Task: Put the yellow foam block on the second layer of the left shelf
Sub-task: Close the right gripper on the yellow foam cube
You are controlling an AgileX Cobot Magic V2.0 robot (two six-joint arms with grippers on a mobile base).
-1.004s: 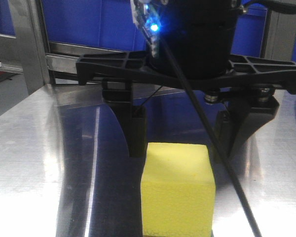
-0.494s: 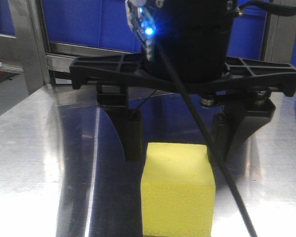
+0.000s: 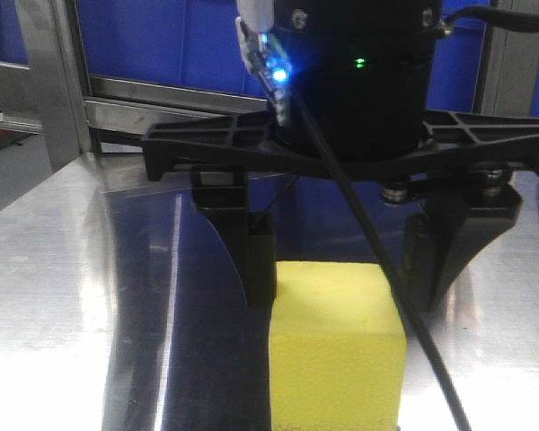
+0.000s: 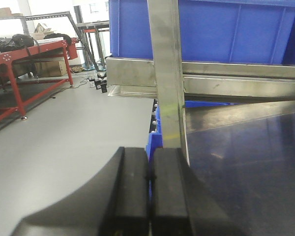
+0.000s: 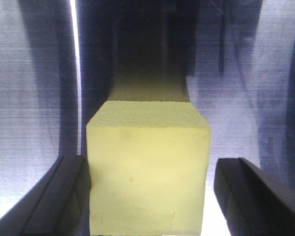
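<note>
Block (image 3: 337,359) sits on shiny, streaky metal surface (image 3: 63,296), right between fingers of right gripper (image 3: 341,303). Fingers spread wide: one looks flush against foam, gap at other, so nothing clamped. Blue bin (image 3: 162,40) behind gripper. Left gripper (image 4: 150,196) pinched together, empty; steel post (image 4: 167,73) and another bin just ahead of it, grey floor (image 4: 64,137) and red bench (image 4: 19,64) further off.
</note>
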